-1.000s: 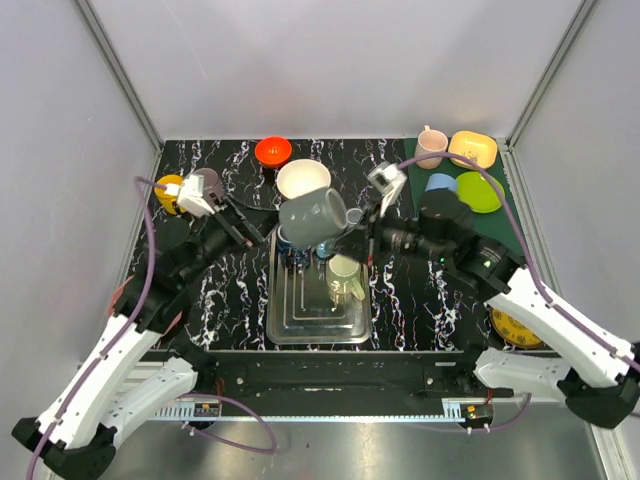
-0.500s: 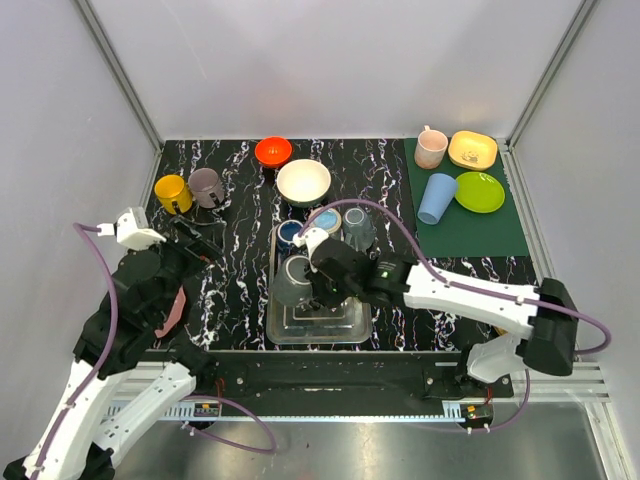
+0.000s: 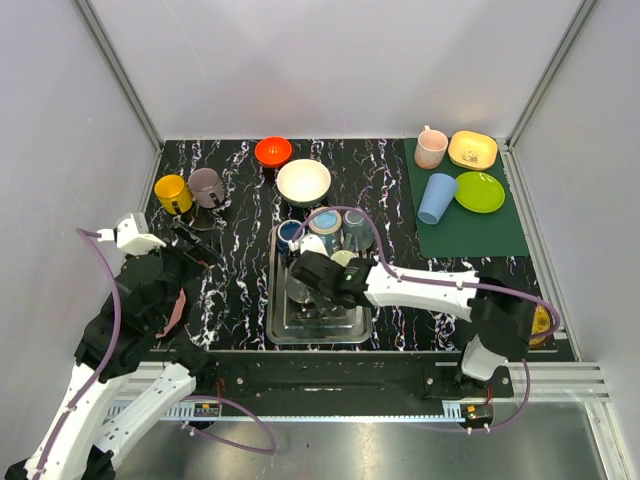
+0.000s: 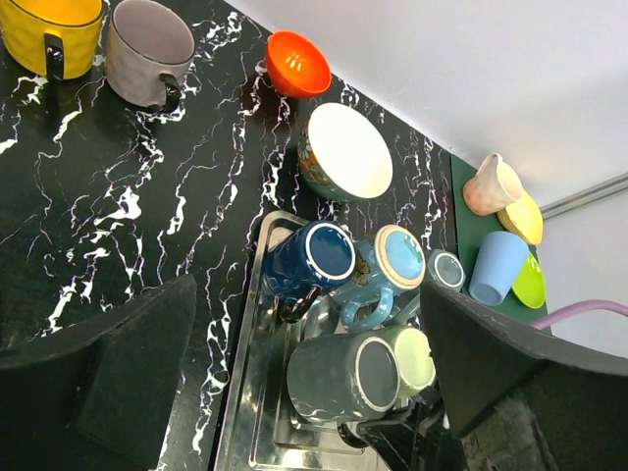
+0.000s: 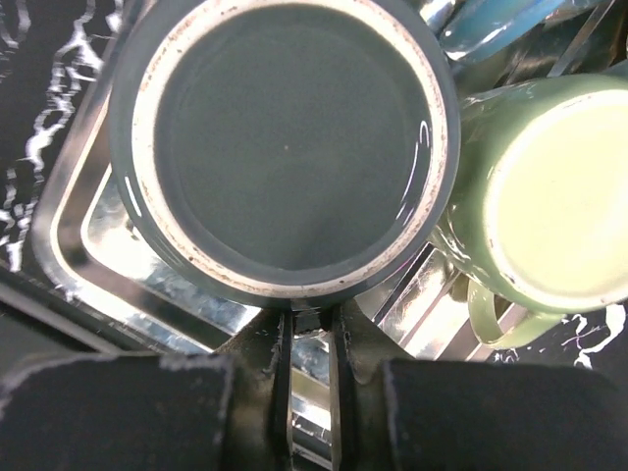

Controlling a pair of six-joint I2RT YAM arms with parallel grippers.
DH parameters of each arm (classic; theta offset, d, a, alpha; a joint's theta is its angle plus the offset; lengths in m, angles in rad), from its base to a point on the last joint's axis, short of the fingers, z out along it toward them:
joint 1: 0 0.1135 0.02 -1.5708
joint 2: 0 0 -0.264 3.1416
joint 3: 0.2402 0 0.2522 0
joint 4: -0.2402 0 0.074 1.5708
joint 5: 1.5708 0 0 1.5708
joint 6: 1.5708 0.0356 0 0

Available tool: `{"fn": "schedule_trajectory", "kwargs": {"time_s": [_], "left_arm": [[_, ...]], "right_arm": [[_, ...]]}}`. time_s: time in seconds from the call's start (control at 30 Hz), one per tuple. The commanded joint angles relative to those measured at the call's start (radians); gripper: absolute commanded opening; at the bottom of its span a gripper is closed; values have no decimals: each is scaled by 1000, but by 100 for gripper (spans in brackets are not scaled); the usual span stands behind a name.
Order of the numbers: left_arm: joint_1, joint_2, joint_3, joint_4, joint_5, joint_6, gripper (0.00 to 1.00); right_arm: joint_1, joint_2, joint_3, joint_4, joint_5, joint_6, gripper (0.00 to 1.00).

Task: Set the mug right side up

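The dark grey mug (image 3: 298, 288) stands upside down in the metal tray (image 3: 275, 335), its base turned toward the right wrist camera (image 5: 285, 147). It also shows in the left wrist view (image 4: 343, 378). My right gripper (image 3: 318, 286) is shut on the mug's handle at the rim of its base (image 5: 306, 324). My left gripper (image 3: 192, 248) is open and empty over the table left of the tray, its jaws wide apart (image 4: 306, 294).
A pale green mug (image 3: 344, 259) touches the grey one. A dark blue mug (image 3: 289, 232), a light blue mug (image 3: 325, 222) and a grey cup (image 3: 358, 226) crowd the tray's far end. Yellow mug (image 3: 172, 192), taupe mug (image 3: 207, 185), white bowl (image 3: 303, 182) stand behind.
The grey mug was held high between both arms a second ago. The right gripper has brought it down into the tray, and the left arm has pulled back to the left.
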Motion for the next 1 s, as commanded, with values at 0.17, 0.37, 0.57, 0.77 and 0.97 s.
{"fn": "schedule_trajectory", "kwargs": {"time_s": [0.17,0.37,0.57,0.77,0.97], "left_arm": [[4,-1,-20,18,-28,25,99],[4,2,-32,16,-31,25,99],[4,13,-37,16,-33,35,99],[4,48,-45,35,-50,53,99],[13,172,-54,113,-89,97,99]], "right_arm": [[6,100,57,68,151,69,0],[-16,146,86,52,170,75,0],[-22,143,74,61,136,74,31],[-11,8,10,161,55,20,68],[39,-232,58,190,-82,-50,79]]}}
